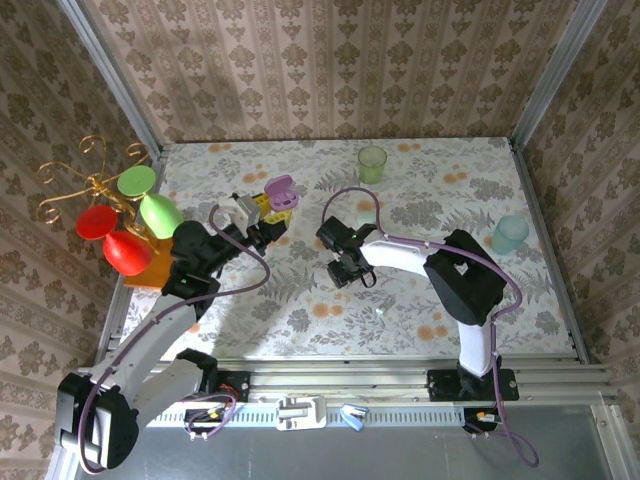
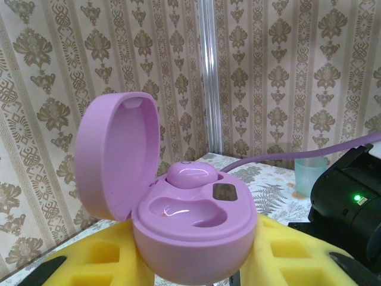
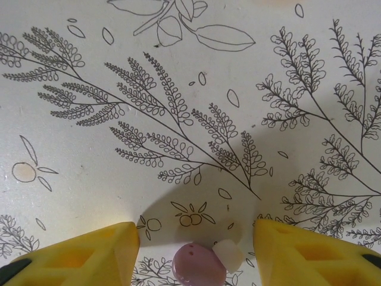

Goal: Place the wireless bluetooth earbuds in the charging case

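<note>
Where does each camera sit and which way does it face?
Top external: above and behind, looking down on the tablecloth; left arm, right arm show.
Left wrist: on that wrist, looks level over yellow jaws gripping the open charging case.
Right wrist: on that wrist, looks straight down at the tablecloth; jaws apart around a purple earbud.
Shared: top and left wrist show the charging case and blue cup.

The floral table (image 1: 300, 305) carries a green cup (image 1: 372, 163), teal cup (image 1: 510, 233) and earbud (image 3: 199, 266).
</note>
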Robot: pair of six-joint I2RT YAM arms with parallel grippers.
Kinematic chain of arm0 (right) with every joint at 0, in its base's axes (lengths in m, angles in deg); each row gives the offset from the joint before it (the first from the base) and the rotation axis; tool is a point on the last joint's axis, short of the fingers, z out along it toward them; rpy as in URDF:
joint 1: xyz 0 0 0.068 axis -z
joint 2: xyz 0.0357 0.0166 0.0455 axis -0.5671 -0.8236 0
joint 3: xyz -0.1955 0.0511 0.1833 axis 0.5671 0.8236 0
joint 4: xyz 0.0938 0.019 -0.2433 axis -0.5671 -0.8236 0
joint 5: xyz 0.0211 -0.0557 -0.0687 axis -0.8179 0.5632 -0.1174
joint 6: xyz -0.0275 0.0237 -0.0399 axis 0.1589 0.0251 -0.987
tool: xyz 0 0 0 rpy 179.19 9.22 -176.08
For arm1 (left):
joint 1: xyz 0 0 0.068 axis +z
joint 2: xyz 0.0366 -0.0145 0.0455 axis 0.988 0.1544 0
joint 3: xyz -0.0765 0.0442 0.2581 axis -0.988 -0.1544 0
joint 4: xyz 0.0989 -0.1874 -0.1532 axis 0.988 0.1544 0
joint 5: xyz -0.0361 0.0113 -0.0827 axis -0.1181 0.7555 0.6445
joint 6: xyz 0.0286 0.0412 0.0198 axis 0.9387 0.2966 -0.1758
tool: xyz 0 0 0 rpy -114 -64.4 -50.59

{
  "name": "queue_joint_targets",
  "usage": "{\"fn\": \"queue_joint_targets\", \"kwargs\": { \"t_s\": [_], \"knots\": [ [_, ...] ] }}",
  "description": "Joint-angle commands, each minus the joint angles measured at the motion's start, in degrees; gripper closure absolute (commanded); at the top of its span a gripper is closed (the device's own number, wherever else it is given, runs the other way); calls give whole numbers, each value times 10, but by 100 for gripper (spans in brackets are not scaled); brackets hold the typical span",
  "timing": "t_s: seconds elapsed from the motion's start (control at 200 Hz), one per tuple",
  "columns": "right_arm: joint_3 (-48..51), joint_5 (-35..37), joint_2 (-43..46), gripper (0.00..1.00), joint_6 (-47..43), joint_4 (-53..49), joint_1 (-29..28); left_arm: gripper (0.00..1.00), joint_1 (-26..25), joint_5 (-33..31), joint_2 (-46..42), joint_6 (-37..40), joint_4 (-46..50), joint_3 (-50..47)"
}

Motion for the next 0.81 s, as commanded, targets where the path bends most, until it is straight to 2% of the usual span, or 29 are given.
{"fn": "queue_joint_targets", "kwargs": {
  "t_s": [0.0,0.145,0.395,0.635,0.8],
  "knots": [
    [20,-37,14,45,13,3,-2,75,2,3,-5,-3,-14,4],
    [48,-76,41,47,33,25,-4,75,1,5,0,-5,-21,3],
    [67,-77,72,47,53,30,-11,75,1,7,0,-9,-28,-2],
    [8,64,57,44,57,-59,-27,75,1,3,-8,-9,-28,-4],
    [-28,120,27,52,50,-88,-53,75,2,-16,-25,3,-5,-6]
  ]
}}
